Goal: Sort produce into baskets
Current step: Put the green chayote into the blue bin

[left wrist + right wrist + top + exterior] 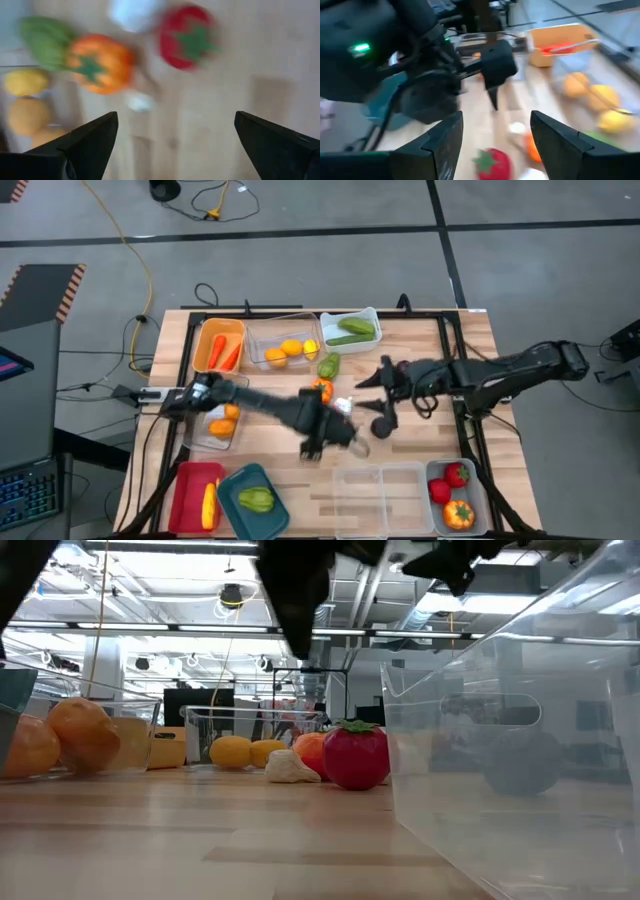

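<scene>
On the bare table lie a red tomato (187,37), an orange pepper (100,62), a white garlic (132,12) and a green pepper (328,365). The tomato also shows in the low view (355,755). My left gripper (340,435) hangs open and empty above the table's middle, just near of this group; its wrist view (175,145) shows the fingers wide apart. My right gripper (372,398) is open and empty, right of the group, facing the left arm (420,65).
Far side: an orange bin (205,350) with carrots, a clear bin (283,330) with yellow and orange fruit, a white bin (372,315) with cucumbers. Left: a clear bin (200,435) with oranges. Near edge: red (185,495), teal (240,480), clear (385,495) and pale grey (432,510) bins.
</scene>
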Robot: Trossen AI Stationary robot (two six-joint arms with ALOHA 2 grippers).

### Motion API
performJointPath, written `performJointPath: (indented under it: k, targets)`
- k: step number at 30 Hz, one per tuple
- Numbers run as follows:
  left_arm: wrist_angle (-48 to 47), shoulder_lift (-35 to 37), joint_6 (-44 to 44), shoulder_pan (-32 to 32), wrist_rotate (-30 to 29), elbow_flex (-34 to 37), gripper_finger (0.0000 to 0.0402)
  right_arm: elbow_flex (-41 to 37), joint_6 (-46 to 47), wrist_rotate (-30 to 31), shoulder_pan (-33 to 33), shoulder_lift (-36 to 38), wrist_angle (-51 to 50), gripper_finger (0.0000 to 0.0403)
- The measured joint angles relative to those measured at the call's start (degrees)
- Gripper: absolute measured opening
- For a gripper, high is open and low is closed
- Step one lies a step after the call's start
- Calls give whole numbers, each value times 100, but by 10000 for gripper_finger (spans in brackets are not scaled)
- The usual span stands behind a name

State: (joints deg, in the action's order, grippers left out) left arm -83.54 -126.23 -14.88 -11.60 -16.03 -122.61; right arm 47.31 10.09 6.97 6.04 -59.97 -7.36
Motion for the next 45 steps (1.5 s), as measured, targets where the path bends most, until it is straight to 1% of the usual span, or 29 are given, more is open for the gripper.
performJointPath:
  k: [4,8,11,17,22,24,30,34,37,43,45]
  targets:
    - [436,1,-123,641,-52,0,387,0,-122,373,-445,464,-637,260]
    - [998,0,-254,1167,-114,0,387,-2,-310,507,-871,803,-965,260]
    - [1330,1,-301,1499,-132,0,387,0,-315,522,-1176,920,-1037,260]
    - [1834,0,-906,1908,-135,0,387,0,-327,528,-1732,868,-1167,260]
    - [1874,-35,-1130,2036,-141,8,387,-2,-326,528,-2137,693,-1298,260]
    - [1974,-37,-1225,2039,-179,135,387,-2,-324,528,-2266,602,-1298,260]
    - [2123,-51,-2254,2045,-312,640,387,-2,-319,530,-2548,350,-1298,260]
    - [2139,-59,-2825,2045,-555,786,387,-2,-313,529,-2639,222,-1301,260]
    - [2460,-30,-3154,2045,-741,958,387,-2,-313,528,-2684,141,-1296,260]
    - [3063,-44,-3515,2039,-713,1418,387,-4,-318,528,-2688,62,-1307,260]
    - [3132,-47,-3683,2029,-733,1593,387,-4,-322,528,-2688,66,-1302,260]
